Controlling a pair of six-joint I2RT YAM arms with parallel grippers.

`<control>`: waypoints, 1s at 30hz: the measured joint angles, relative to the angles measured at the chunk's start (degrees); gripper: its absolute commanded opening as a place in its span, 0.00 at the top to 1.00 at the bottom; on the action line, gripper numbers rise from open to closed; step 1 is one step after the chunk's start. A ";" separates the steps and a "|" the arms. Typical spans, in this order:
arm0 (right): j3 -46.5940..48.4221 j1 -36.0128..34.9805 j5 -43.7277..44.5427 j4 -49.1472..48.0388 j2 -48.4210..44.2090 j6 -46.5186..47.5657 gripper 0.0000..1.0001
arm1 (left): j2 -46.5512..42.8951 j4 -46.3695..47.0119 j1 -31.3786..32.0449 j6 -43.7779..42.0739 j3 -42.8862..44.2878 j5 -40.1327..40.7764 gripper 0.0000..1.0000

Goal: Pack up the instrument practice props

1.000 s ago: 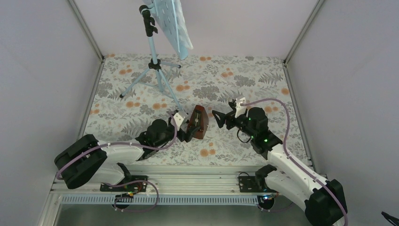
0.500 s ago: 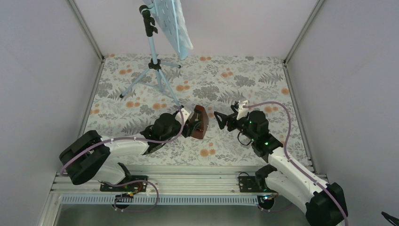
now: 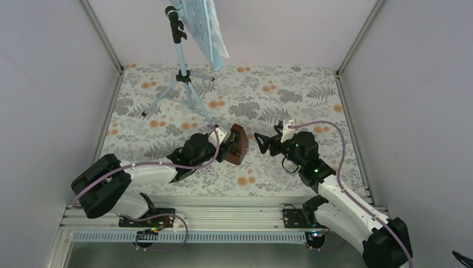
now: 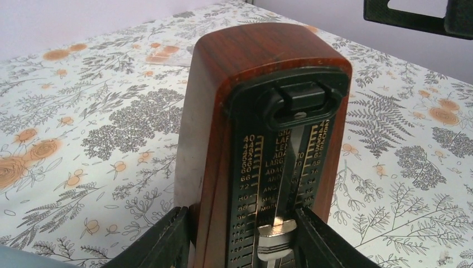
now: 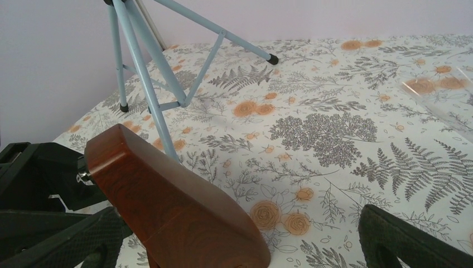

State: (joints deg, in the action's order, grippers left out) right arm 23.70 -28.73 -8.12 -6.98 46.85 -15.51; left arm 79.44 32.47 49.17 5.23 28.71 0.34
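The brown wooden metronome [image 3: 237, 144] is tilted on the flowered cloth at mid-table. My left gripper [image 3: 226, 147] is partly open at its front. In the left wrist view both black fingers stand apart low down [image 4: 241, 219], at the scale and silver weight of the metronome [image 4: 262, 111]. My right gripper [image 3: 261, 142] hangs open just right of it. In the right wrist view the metronome [image 5: 167, 206] lies between the wide-apart fingers [image 5: 240, 234] without touching them. The light-blue music stand [image 3: 181, 61] stands at the back left, a pale sheet [image 3: 219, 47] against its plate.
The stand's tripod legs [image 5: 150, 72] spread over the cloth just behind the metronome. A clear film [image 5: 440, 97] lies on the cloth to the right. White walls with metal corner posts [image 3: 103, 39] close in the table. The arms' rail [image 3: 223, 215] runs along the near edge.
My left gripper slid forward around the metronome and its jaws closed partway. The metronome shifted slightly and tipped. My right gripper drifted a little to the right and stayed open.
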 measured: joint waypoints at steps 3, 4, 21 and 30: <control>0.00 0.00 0.07 0.46 0.00 0.00 0.00 | 0.00 -0.02 0.00 0.09 0.00 -0.09 0.38; 0.00 0.00 0.13 0.61 0.00 0.00 0.00 | 0.00 -0.09 0.02 -0.20 0.00 -0.17 0.34; 3.87 3.23 7.06 3.91 10.08 -7.41 0.00 | -19.17 -16.87 -2.73 7.02 3.52 -0.59 0.00; 17.33 17.35 4.52 5.57 32.52 -10.60 0.03 | -22.45 -41.13 -23.47 8.09 27.96 -15.08 0.00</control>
State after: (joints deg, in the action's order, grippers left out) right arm 41.04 -11.38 -3.60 -1.41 79.37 -26.11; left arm 56.99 -8.67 25.69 13.32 56.66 -14.74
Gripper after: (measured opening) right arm 0.986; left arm 0.999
